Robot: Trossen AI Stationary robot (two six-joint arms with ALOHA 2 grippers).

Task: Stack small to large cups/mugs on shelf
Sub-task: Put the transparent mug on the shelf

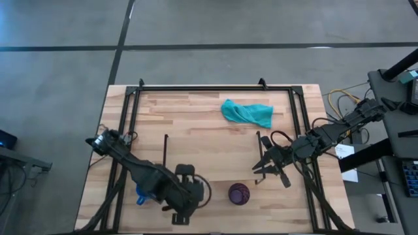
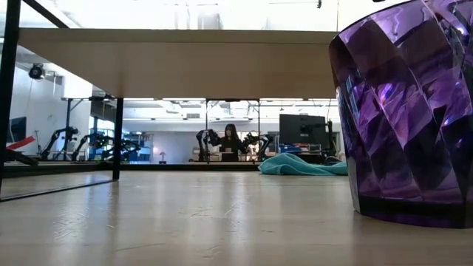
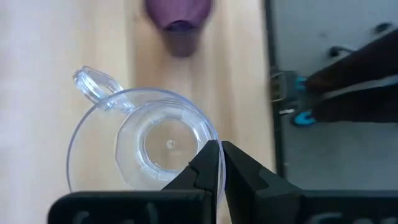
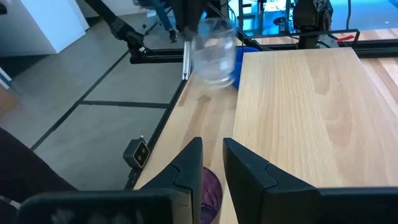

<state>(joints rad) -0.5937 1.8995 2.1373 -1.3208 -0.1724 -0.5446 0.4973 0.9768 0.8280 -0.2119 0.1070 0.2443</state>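
Clear glass cup [image 3: 140, 152] held off the tabletop near the front edge, empty, rim pinched by left gripper [image 3: 222, 163]. Blue mug [image 1: 141, 195] just beside, under the left arm. Purple cup [image 1: 239, 193] upright on the tabletop, empty. Right gripper [image 4: 212, 163] above it, slightly parted, grasping nothing. Shelf [image 4: 311, 112] alongside. Teal cloth [image 1: 247, 112] well back.

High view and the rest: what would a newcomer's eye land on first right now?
The left claw pinches the rim of a small clear glass cup, held above the table near its front edge. A dark purple faceted round cup stands on the tabletop between the arms, and a crumpled teal cloth lies toward the back.
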